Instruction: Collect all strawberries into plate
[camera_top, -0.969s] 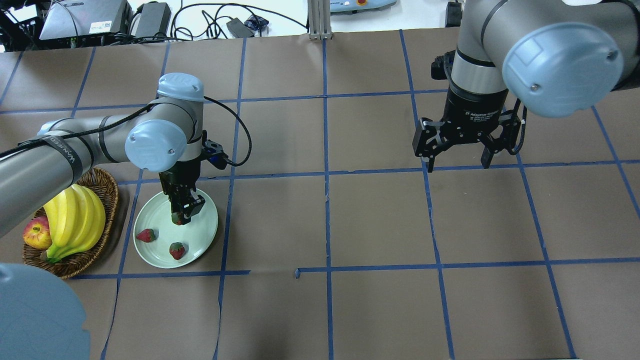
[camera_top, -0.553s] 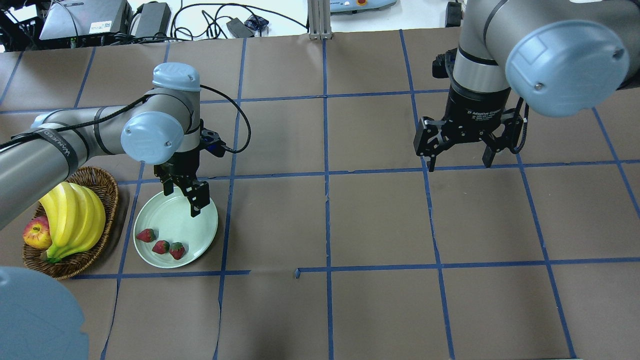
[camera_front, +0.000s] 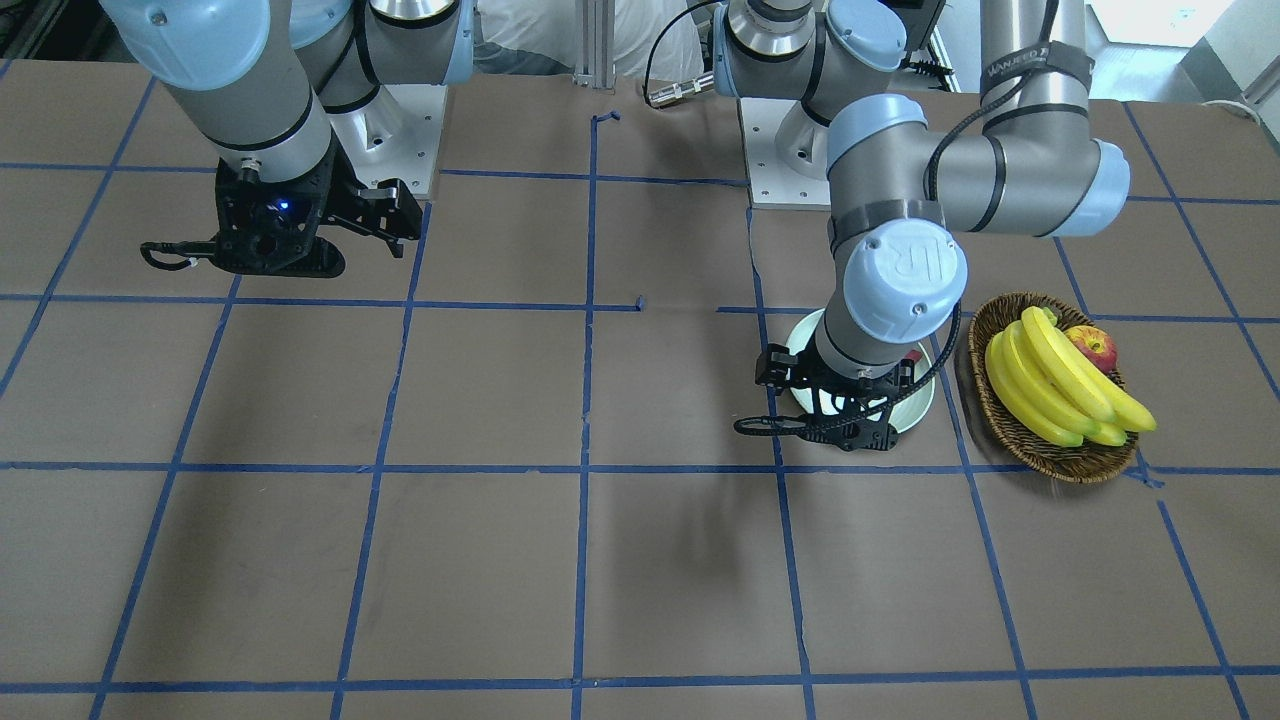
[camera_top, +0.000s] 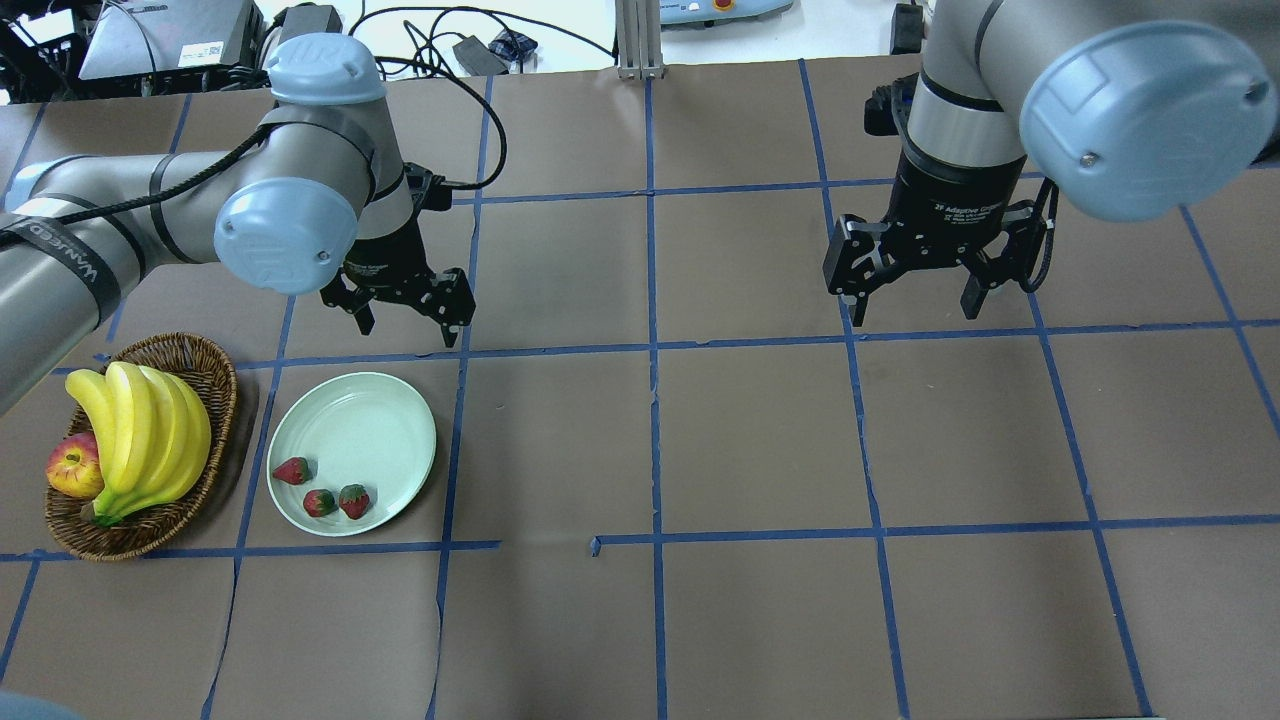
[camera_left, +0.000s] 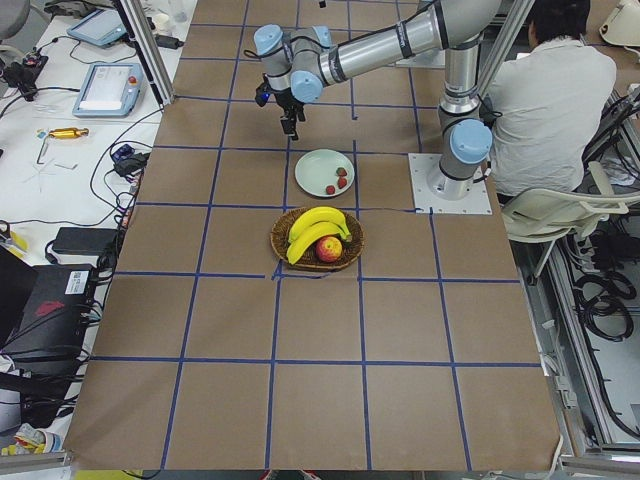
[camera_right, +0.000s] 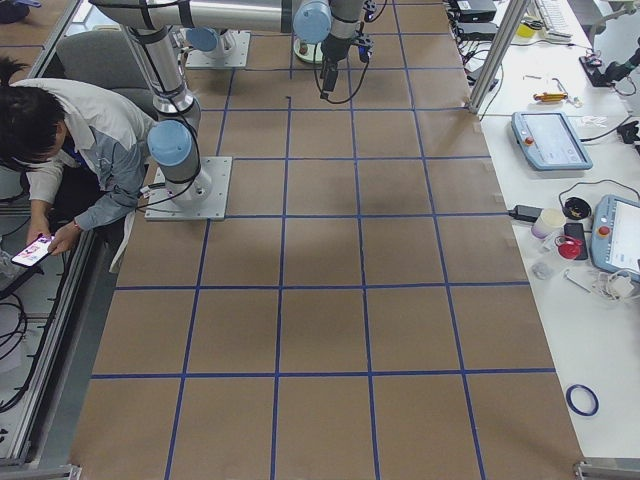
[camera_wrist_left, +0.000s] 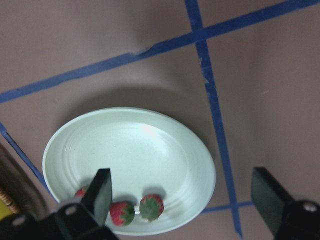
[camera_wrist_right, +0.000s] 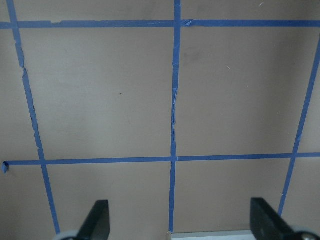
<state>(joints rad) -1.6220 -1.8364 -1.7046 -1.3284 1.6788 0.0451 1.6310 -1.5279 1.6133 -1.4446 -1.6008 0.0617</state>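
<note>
The pale mint-green plate (camera_top: 375, 425) lies on the table at the left. Three red strawberries lie in its near part: one (camera_top: 291, 470) at the left rim and two (camera_top: 319, 502) (camera_top: 353, 500) side by side. The left wrist view shows the plate (camera_wrist_left: 150, 145) with two berries (camera_wrist_left: 120, 213) (camera_wrist_left: 151, 207) in full and the third half hidden behind a finger. My left gripper (camera_top: 408, 322) is open and empty, raised beyond the plate's far edge. My right gripper (camera_top: 915, 305) is open and empty, hovering over bare table at the far right.
A brown wicker basket (camera_top: 205, 360) with bananas (camera_top: 145, 430) and a red-yellow apple (camera_top: 72, 468) stands just left of the plate. Blue tape lines grid the brown table. Cables and devices lie beyond the far edge. A person sits behind the robot's base in the side views.
My left gripper opened and let a strawberry drop into the plate, then rose and drew back beyond the plate's far edge. The berry came to rest beside another. The right arm barely moved.
</note>
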